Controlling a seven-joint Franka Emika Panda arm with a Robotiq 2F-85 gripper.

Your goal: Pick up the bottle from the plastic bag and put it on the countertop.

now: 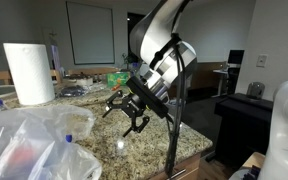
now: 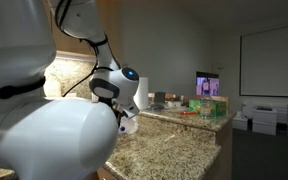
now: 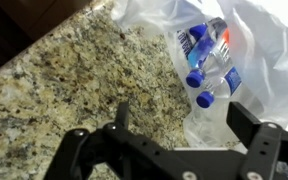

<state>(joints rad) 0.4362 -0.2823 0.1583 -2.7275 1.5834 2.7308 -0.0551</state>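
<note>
The bottle [image 3: 209, 45], marked with blue and a touch of red, is seen in the wrist view lying inside the plastic bag [image 3: 269, 50], close beside a second bottle [image 3: 221, 85] with a blue cap. The bag is spread on the countertop [image 3: 74, 80]. The gripper [image 3: 184, 125] is held above the bare stone just beside the bag, its fingers spread apart with nothing grasped. In an exterior view a paper towel roll [image 1: 29, 72] is seen upright beyond the bag.

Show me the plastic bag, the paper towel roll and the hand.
plastic bag [image 3: 269, 60], wrist view, on its crinkled white wall.
paper towel roll [image 1: 29, 72], in an exterior view, middle of its side.
hand [image 3: 179, 125], wrist view, midway between its fingertips.
</note>
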